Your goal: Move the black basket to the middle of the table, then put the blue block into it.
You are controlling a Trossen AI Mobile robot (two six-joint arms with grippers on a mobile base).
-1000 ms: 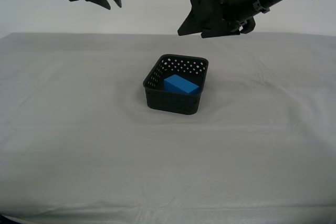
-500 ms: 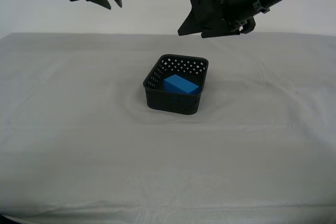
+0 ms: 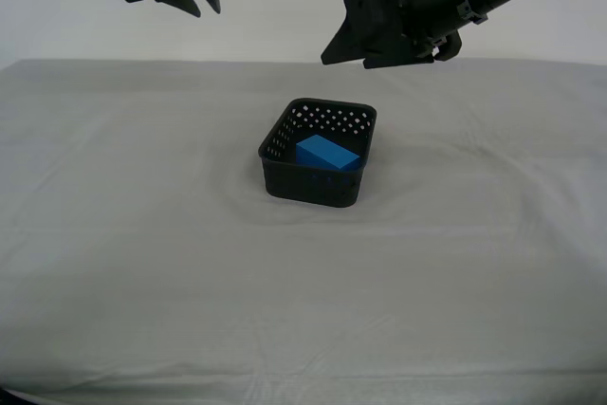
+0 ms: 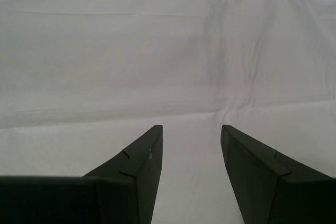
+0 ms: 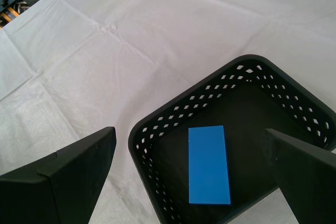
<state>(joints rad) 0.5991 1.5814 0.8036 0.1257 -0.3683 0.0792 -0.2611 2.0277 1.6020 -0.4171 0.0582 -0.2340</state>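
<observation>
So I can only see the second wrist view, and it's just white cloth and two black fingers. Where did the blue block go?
Observer: The small bright-blue rectangular block lies flat on the floor of the squarish black perforated plastic basket.
Operator: Is anything holding it?
Observer: No. My first end effector hangs above the basket, jaws wide apart, touching nothing.
Operator: Where's the basket?
Observer: Near the middle of the white-grey cloth-covered table, by the exterior view.
Operator: And the end effector I'm looking along?
Observer: My second end effector is open and empty, over bare cloth.
</observation>
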